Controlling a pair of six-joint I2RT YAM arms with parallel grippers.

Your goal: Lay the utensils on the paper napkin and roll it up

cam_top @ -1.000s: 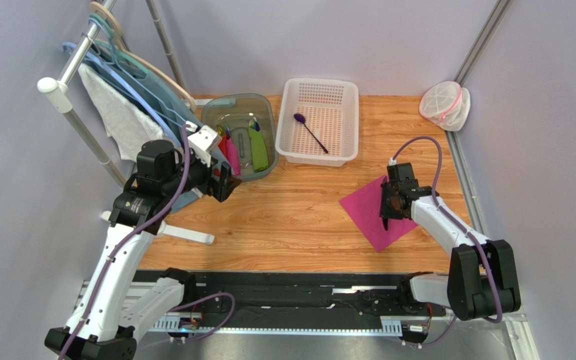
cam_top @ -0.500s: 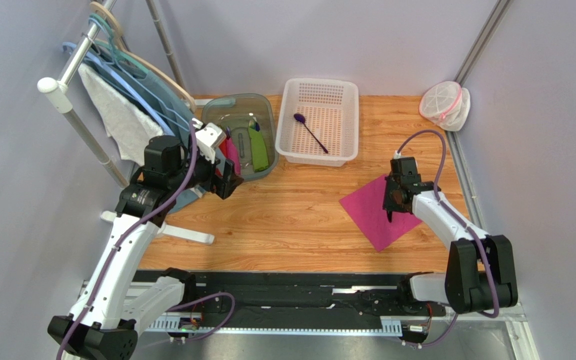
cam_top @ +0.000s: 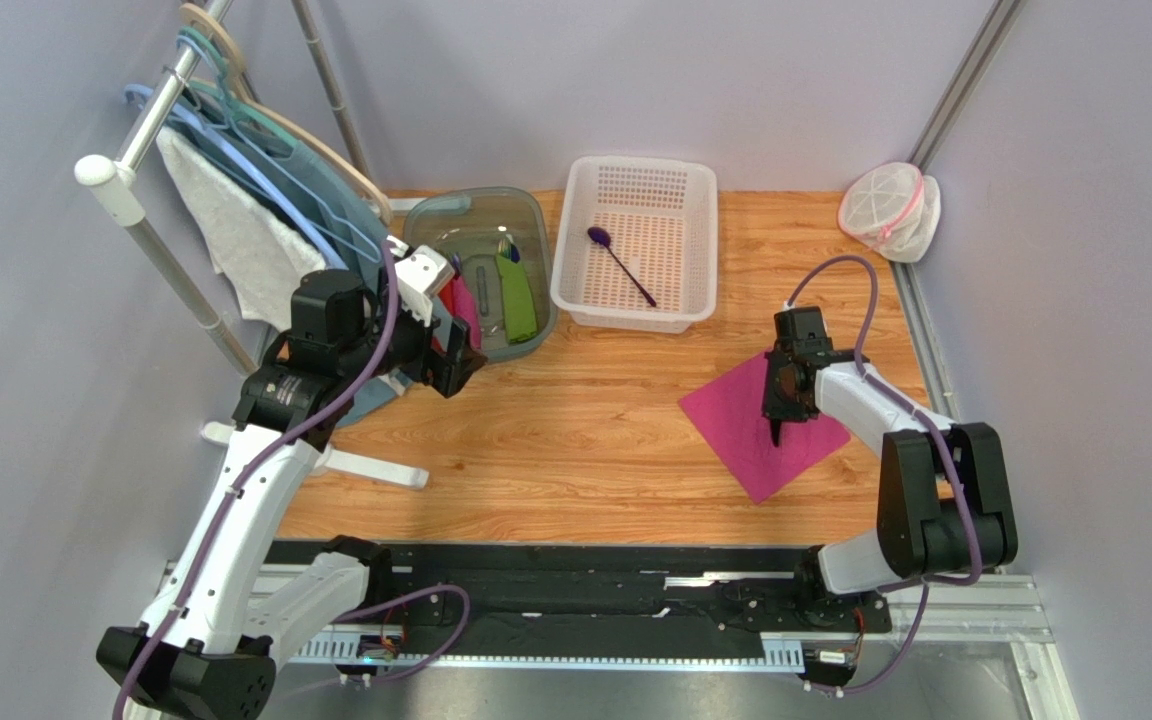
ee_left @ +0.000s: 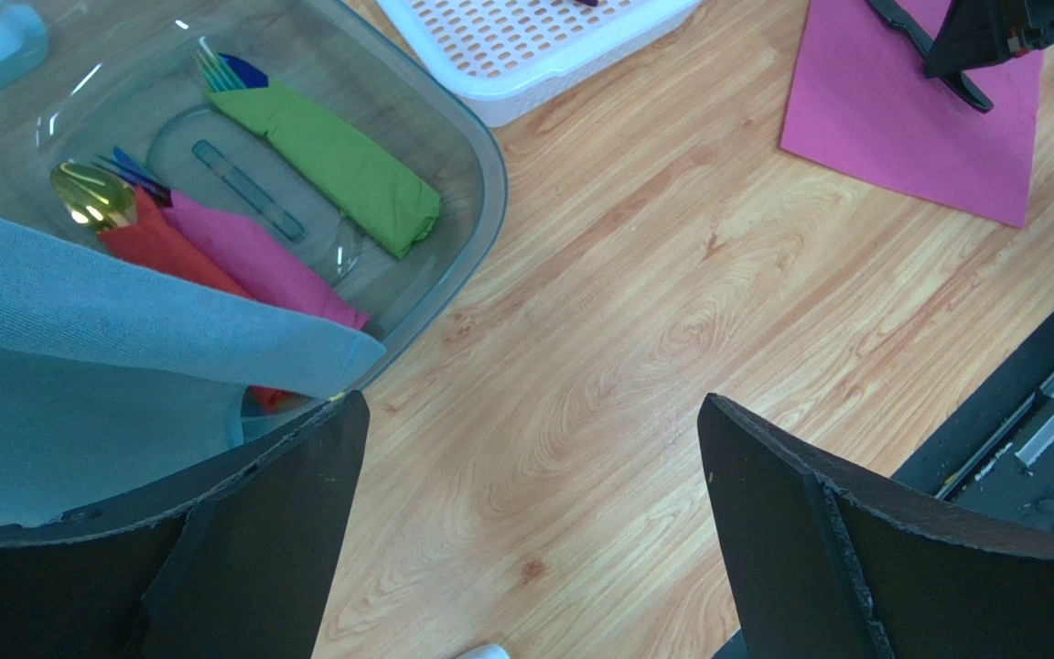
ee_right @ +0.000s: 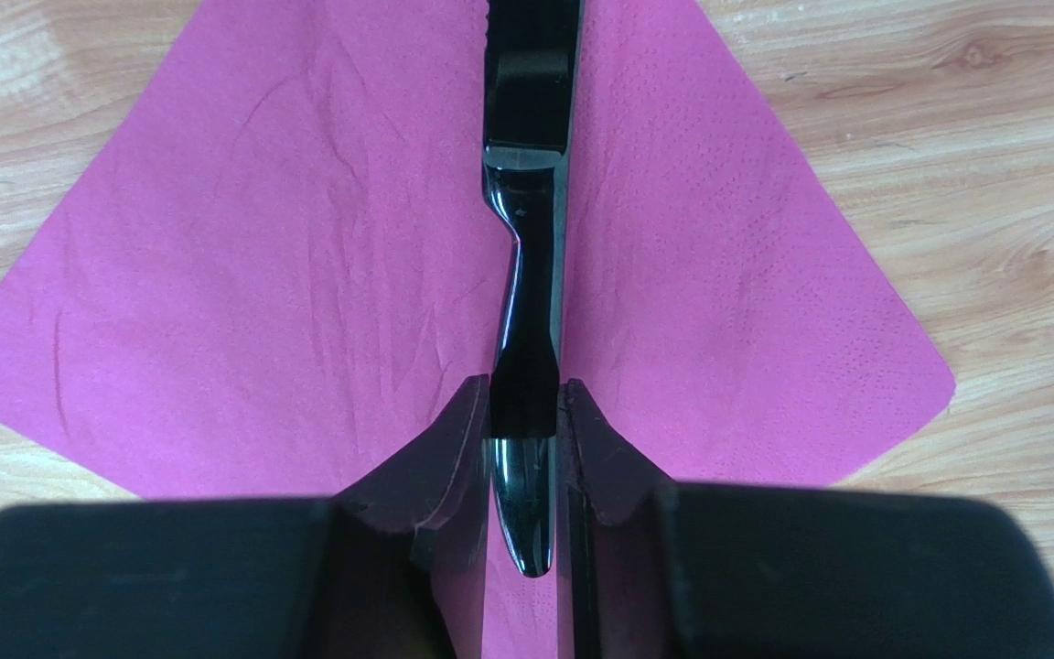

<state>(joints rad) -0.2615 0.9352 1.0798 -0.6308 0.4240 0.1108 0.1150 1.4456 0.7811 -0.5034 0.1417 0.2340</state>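
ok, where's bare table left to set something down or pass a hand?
Biggest free patch: centre wood, bordered by tub, basket, napkin and near rail. Smaller one between basket and far-right clear container. Crowded: far left around tub, hangers and left gripper; napkin taken by right gripper with knife.

far end of the knife cut off at top edge.

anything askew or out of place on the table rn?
Nothing spilled or broken. The napkin lies diagonal on the table, lightly creased. A blue cloth hangs across the near corner of the grey tub.
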